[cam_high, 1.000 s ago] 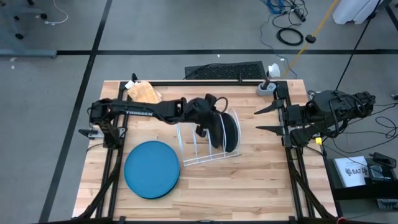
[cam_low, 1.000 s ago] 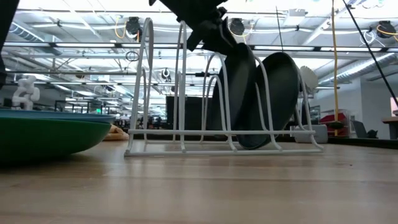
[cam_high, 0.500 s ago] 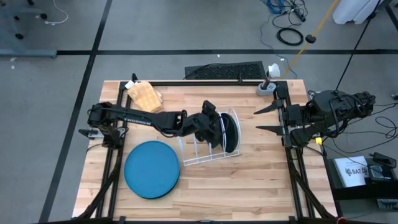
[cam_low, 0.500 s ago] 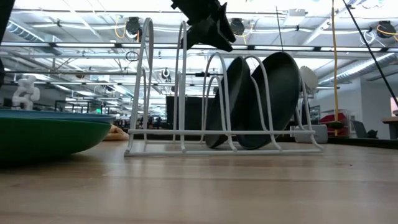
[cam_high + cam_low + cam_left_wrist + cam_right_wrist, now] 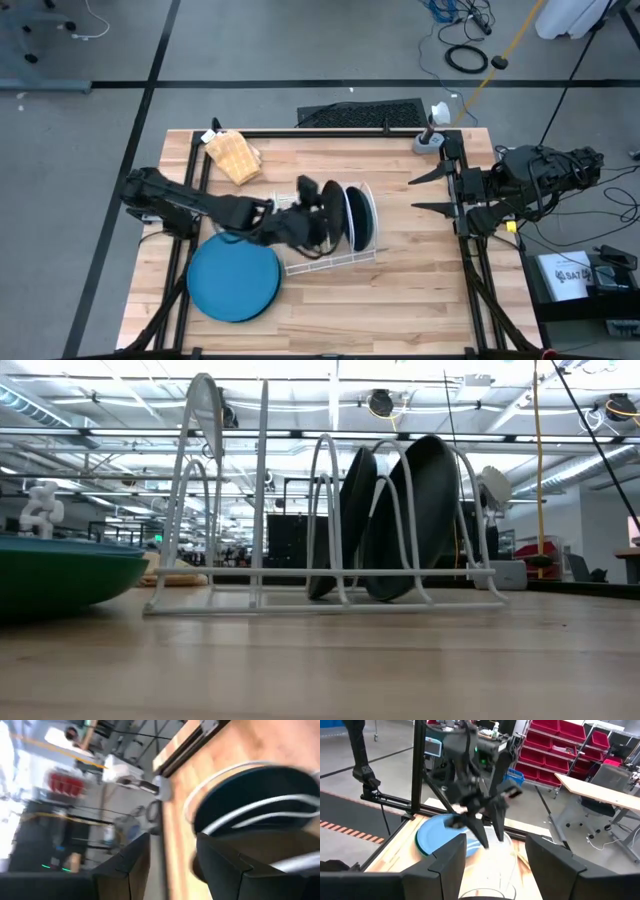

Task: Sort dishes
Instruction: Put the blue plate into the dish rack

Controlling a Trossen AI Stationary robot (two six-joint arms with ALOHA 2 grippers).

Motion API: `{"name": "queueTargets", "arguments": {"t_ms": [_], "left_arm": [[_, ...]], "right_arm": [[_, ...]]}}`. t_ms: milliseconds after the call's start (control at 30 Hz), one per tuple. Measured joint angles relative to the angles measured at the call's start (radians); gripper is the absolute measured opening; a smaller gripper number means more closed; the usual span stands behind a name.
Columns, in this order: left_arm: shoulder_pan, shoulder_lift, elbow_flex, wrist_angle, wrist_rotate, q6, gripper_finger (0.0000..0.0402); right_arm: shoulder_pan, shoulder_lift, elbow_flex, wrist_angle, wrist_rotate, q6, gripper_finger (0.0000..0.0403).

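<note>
Two smaller dark plates [image 5: 343,215] [image 5: 360,212] stand on edge in the white wire rack [image 5: 330,255]; they also show in the low view [image 5: 350,510] [image 5: 425,500]. The bright blue plate [image 5: 233,282] lies flat near the table's front left, on the green plate [image 5: 60,575]. My left gripper [image 5: 318,200] is open above the rack's left part, clear of it; its wrist view [image 5: 172,840] looks past the rack wires at a dark plate. My right gripper [image 5: 425,193] is open and empty at the table's right edge.
A folded yellow checked cloth lies at the far left of the table. A small white stand [image 5: 430,140] sits at the far right corner. Bare wood lies between the rack and my right gripper and along the near edge.
My left gripper has set a dark plate on edge into the rack beside the other, let go of it and risen, drawing back toward the table's left and near edges. The rack with both plates has slid a little toward the table's left.
</note>
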Motion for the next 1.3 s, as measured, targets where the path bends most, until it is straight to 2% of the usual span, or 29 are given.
{"name": "queueTargets", "arguments": {"t_ms": [233, 333, 433, 533, 633, 833, 967, 1033, 1300], "left_arm": [[-0.116, -0.109, 0.000, -0.010, -0.068, -0.205, 0.0171], [-0.190, -0.157, 0.000, -0.112, -0.046, -0.362, 0.0171], [-0.240, -0.187, 0.002, -0.355, 0.082, -0.670, 0.0171], [-0.269, -0.160, 0.000, -0.592, 0.240, -1.008, 0.0171], [-0.305, -0.096, 0.000, -0.706, 0.414, -1.203, 0.0171], [-0.362, 0.068, -0.001, -0.740, 0.743, -1.281, 0.0171], [-0.395, 0.153, -0.001, -0.739, 0.900, -1.352, 0.0171], [-0.416, 0.180, -0.001, -0.737, 0.948, -1.401, 0.0171], [-0.530, 0.236, -0.001, -0.733, 1.035, -1.616, 0.0171]], "right_arm": [[0.000, 0.000, 0.000, 0.020, 0.000, -0.038, 0.0199], [0.000, 0.000, 0.000, 0.017, 0.000, -0.020, 0.0199], [0.000, 0.000, 0.000, -0.005, 0.000, -0.008, 0.0199], [0.000, 0.000, 0.000, -0.007, 0.000, -0.006, 0.0199], [0.000, 0.001, 0.000, -0.007, 0.000, -0.004, 0.0199], [0.000, 0.012, 0.000, -0.006, 0.000, 0.021, 0.0199], [0.000, 0.032, 0.000, -0.006, 0.000, 0.033, 0.0199], [0.000, 0.041, 0.000, -0.006, 0.000, 0.033, 0.0199], [0.000, 0.077, 0.000, -0.007, -0.005, 0.034, 0.0199]]}}
